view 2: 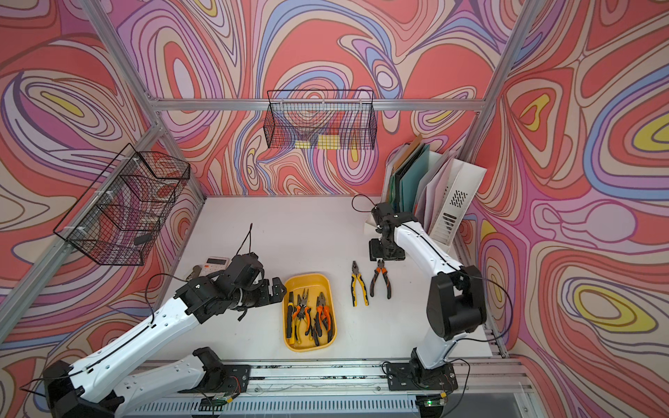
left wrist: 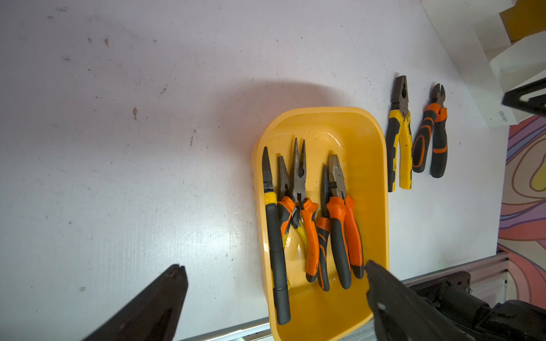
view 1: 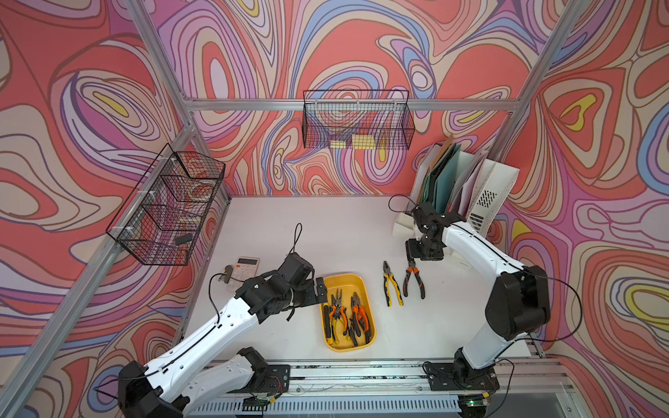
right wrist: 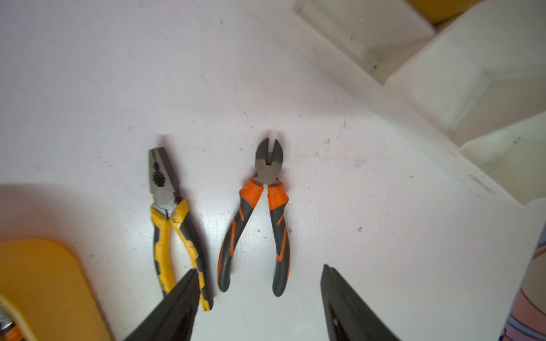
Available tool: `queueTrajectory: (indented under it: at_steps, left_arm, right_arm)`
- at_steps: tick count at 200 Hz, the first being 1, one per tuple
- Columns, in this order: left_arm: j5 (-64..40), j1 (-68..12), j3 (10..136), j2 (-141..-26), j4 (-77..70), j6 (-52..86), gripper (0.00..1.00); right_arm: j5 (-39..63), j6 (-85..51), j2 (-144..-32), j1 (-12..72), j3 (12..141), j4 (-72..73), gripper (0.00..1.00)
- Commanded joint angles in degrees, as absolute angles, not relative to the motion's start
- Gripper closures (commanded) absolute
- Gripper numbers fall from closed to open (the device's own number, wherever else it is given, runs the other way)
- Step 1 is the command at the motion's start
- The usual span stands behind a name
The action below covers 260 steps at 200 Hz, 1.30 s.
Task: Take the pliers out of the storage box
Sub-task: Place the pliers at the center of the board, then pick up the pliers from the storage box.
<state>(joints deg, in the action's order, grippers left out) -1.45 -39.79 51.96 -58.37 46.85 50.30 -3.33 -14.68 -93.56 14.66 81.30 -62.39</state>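
The yellow storage box [view 1: 342, 281] [view 2: 307, 283] [left wrist: 325, 124] lies at the table's front middle, with several pliers [view 1: 338, 311] [view 2: 302, 315] [left wrist: 298, 183] side by side in it. To its right on the table lie yellow-and-black pliers [view 1: 391, 287] [right wrist: 171, 218] and orange-and-black pliers [view 1: 413, 280] [right wrist: 266, 206]. My left gripper [view 1: 320, 287] [left wrist: 273, 265] hangs open over the box's left rim, holding nothing. My right gripper [view 1: 412, 255] [right wrist: 259, 268] stands open just above the orange-and-black pliers' head, apart from them, empty.
A calculator [view 1: 247, 266] lies behind the left arm. A white file organizer [view 1: 481, 202] with folders stands at the back right, close to the right arm. Black wire baskets hang on the left wall [view 1: 170, 206] and back wall [view 1: 358, 121]. An aluminium rail [view 1: 362, 372] runs along the table's front edge.
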Motion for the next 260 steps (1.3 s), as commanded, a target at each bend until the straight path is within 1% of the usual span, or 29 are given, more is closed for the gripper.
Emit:
queueTrajectory:
  at_steps: [1, 27, 62, 118, 139, 151, 167, 191, 210, 225, 260]
  left_arm:
    - [-3.8, -40.0, 54.7, -60.8, 50.5, 48.6, 0.06]
    - [-5.8, -40.7, 56.3, -64.2, 51.6, 47.7, 0.13]
    - [-3.7, -46.0, 59.5, -69.7, 52.9, 47.9, 0.15]
    - [-5.9, -51.3, 62.1, -79.0, 48.9, 50.6, 0.19]
    - [-6.7, -51.9, 63.0, -81.2, 47.9, 51.9, 0.19]
    - [-5.7, -51.9, 62.8, -80.9, 47.3, 53.2, 0.19]
    - [-5.1, -51.9, 61.5, -79.2, 45.0, 54.4, 0.19]
    - [-5.6, -51.9, 60.4, -77.6, 43.2, 55.2, 0.2]
    - [-4.2, -51.9, 60.1, -75.9, 43.9, 55.8, 0.2]
    - [-1.5, -52.0, 58.0, -71.6, 42.7, 57.4, 0.2]
    - [4.4, -51.7, 51.4, -58.3, 39.9, 59.3, 0.16]
  right_arm:
    - [0.0, -18.8, -87.6, 14.5, 81.7, -65.3, 0.32]
    - [4.5, -21.3, -79.9, 14.4, 77.3, -63.6, 0.35]
    - [10.6, -23.5, -71.6, 14.4, 70.2, -61.6, 0.39]
    - [18.1, -25.8, -65.2, 14.4, 62.1, -58.5, 0.41]
    - [24.2, -28.6, -63.2, 15.1, 59.9, -55.8, 0.42]
    - [24.9, -31.1, -62.2, 17.9, 59.3, -54.6, 0.42]
    - [21.7, -34.1, -62.7, 24.6, 59.7, -54.4, 0.4]
    - [17.0, -38.1, -66.8, 33.7, 61.2, -53.9, 0.38]
    - [15.3, -41.3, -70.8, 38.3, 61.9, -51.2, 0.38]
    - [14.8, -43.1, -74.4, 41.9, 62.5, -48.6, 0.4]
    - [13.4, -46.5, -82.2, 48.9, 64.3, -44.1, 0.43]
